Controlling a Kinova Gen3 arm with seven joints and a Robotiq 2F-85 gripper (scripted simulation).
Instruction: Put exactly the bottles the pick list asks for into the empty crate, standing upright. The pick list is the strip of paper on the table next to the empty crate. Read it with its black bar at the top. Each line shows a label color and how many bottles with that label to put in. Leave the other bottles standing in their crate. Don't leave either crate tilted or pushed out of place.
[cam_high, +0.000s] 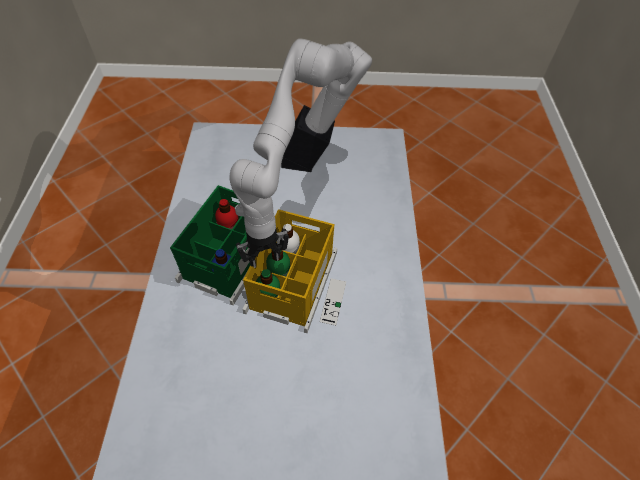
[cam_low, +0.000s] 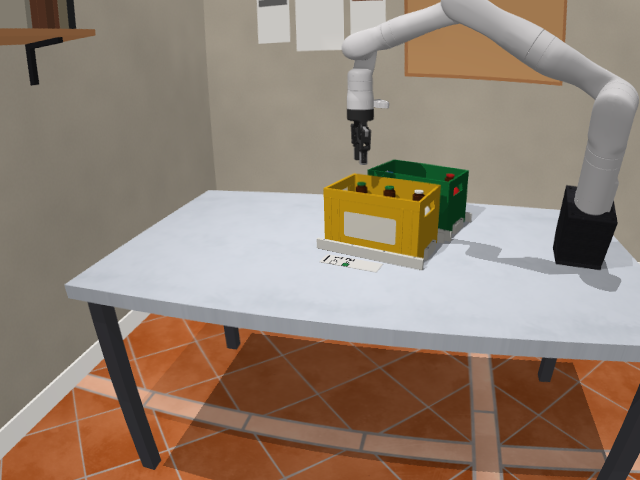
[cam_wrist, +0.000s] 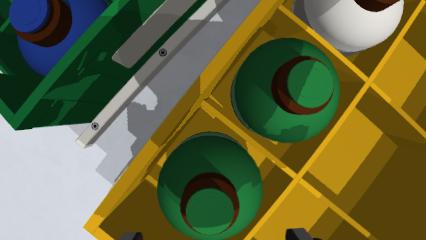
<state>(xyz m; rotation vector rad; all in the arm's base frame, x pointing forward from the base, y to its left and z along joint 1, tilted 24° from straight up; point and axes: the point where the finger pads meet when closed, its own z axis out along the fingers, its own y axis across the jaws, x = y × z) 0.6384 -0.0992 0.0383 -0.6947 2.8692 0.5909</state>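
My gripper (cam_high: 266, 256) (cam_low: 360, 160) (cam_wrist: 216, 235) is open and empty, above the yellow crate (cam_high: 273, 305) (cam_low: 334, 222). In that crate stand a near-corner green bottle (cam_high: 267, 283) (cam_low: 361, 187) (cam_wrist: 210, 210), a second green bottle (cam_high: 278, 263) (cam_low: 389, 190) (cam_wrist: 310, 84) beside it, and a white bottle (cam_high: 292, 242) (cam_low: 418, 194) (cam_wrist: 350, 27); all look upright. The green crate (cam_high: 201, 273) (cam_low: 454, 206) holds a red bottle (cam_high: 225, 215) and a blue bottle (cam_high: 221, 256) (cam_wrist: 32, 15); the arm hides part of it. The pick list (cam_high: 337, 290) (cam_low: 366, 266) shows white 1, green 2.
The two crates stand side by side with a narrow gap, each in a pale low frame (cam_high: 321, 294) (cam_low: 372, 253). Neither looks tilted. The black robot base (cam_high: 305, 147) (cam_low: 584, 232) stands at the table's far end in the top view.
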